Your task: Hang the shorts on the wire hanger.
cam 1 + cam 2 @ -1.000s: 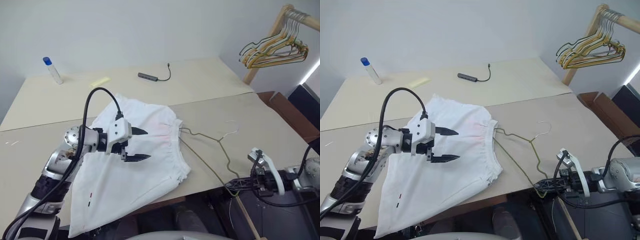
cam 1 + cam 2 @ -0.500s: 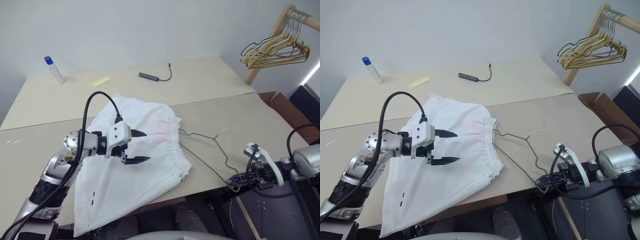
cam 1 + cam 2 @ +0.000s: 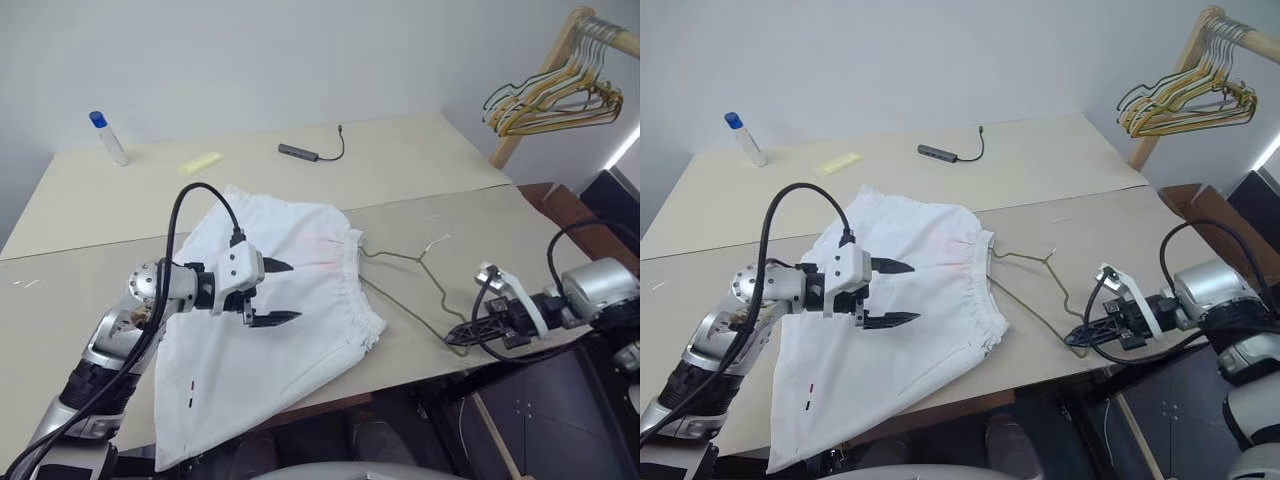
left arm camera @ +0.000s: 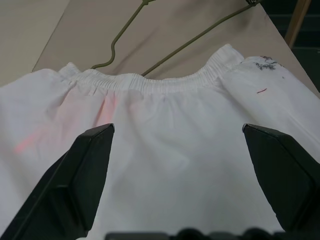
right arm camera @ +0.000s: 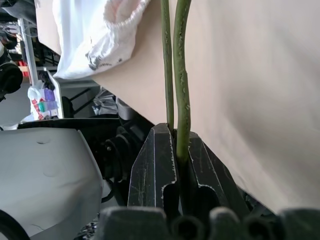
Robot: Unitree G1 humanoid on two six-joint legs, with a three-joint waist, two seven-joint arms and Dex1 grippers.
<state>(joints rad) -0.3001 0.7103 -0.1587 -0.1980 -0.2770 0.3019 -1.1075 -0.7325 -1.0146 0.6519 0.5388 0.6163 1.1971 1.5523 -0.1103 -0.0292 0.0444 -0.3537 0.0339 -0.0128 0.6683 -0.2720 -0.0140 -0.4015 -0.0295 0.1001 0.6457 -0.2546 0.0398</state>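
On the table [image 3: 450, 170], right end effector [image 3: 1078, 340], pinching wire hanger [image 3: 405, 290], has advanced; left end effector [image 3: 278, 292] wide.

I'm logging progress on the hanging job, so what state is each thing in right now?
shorts: lying flat on the table, one leg drooping over the near edge, not on the hanger.
wire hanger: lying on the table, one end at the waistband, its corner clamped.
left gripper: open, above the shorts.
right gripper: shut on the wire hanger.
bunch of hangers: hanging on the wooden rack.
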